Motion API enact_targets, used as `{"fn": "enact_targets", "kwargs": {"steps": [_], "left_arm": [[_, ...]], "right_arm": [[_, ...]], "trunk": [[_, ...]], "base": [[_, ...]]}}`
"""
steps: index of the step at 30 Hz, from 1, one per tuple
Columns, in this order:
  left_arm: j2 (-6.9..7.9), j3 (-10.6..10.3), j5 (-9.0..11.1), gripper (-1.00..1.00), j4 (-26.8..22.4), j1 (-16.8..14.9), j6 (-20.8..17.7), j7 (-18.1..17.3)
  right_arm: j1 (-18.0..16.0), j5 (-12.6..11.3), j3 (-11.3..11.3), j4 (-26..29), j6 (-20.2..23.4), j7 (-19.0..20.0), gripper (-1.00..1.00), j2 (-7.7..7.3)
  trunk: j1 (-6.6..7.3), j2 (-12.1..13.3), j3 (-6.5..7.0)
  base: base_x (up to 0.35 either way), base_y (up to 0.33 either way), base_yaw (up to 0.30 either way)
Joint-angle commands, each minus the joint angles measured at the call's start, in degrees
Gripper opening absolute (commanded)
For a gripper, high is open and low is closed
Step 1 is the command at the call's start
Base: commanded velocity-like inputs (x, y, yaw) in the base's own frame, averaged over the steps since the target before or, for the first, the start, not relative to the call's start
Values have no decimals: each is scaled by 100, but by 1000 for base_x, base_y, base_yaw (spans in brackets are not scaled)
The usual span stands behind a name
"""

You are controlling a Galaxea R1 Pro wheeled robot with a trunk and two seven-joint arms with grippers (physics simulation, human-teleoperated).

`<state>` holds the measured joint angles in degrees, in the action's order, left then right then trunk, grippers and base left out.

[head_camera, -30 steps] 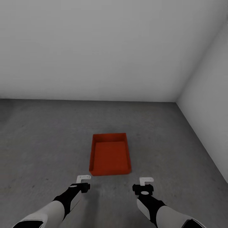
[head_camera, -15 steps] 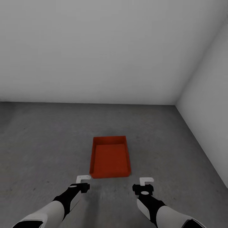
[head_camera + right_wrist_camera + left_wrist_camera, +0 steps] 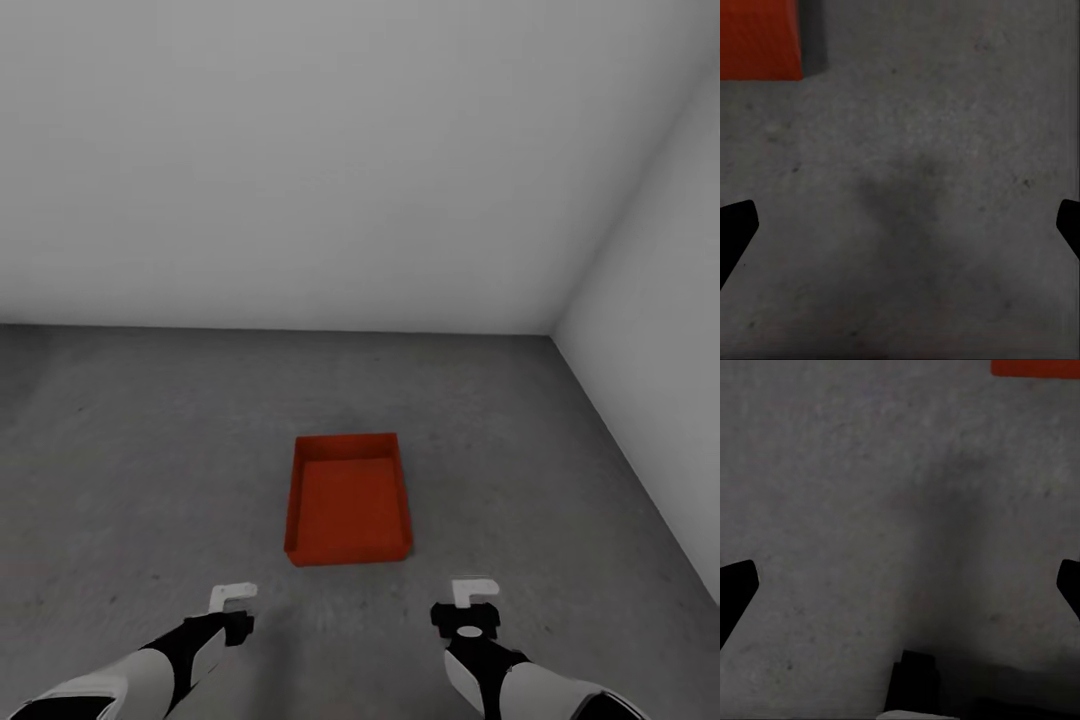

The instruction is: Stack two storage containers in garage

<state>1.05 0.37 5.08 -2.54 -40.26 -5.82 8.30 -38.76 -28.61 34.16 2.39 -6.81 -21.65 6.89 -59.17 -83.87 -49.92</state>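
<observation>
An orange-red storage container (image 3: 348,500) sits open side up on the dark grey garage floor (image 3: 130,450), straight ahead of me. My left gripper (image 3: 232,598) hangs open and empty short of the container's near left corner. My right gripper (image 3: 472,592) is open and empty short of its near right corner. In the left wrist view an edge of the container (image 3: 1035,367) shows beyond the open left gripper (image 3: 900,585). The right wrist view has a corner of the container (image 3: 757,37) past the open right gripper (image 3: 900,225). Neither gripper touches the container.
A plain white wall (image 3: 300,170) runs across behind the container. Another white wall (image 3: 660,320) closes the right side, and the two meet in a corner at the back right. Bare concrete-like floor lies all around the container.
Both arms have drawn back toward me and away from the container, the left gripper also shifting left. The container stays put on the floor; the view shifted slightly.
</observation>
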Motion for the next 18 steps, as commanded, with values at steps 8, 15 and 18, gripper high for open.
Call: {"fn": "enact_targets", "kwargs": {"steps": [8, 15, 18], "left_arm": [[171, -2, 206, 100, 170, 1, -21, -35], [191, -2, 220, 100, 229, 22, -19, -43], [196, -2, 221, 100, 233, 36, -17, -46]], "right_arm": [[-22, -68, 47, -266, -73, 266, 100, -6], [-53, -66, 47, -312, -63, 515, 100, -12], [-64, -63, 47, -316, -65, 540, 100, -12]], "trunk": [[177, 321, 141], [330, 601, 266], [396, 722, 320]], "base": [[0, 0, 0], [0, 0, 0], [0, 0, 0]]}}
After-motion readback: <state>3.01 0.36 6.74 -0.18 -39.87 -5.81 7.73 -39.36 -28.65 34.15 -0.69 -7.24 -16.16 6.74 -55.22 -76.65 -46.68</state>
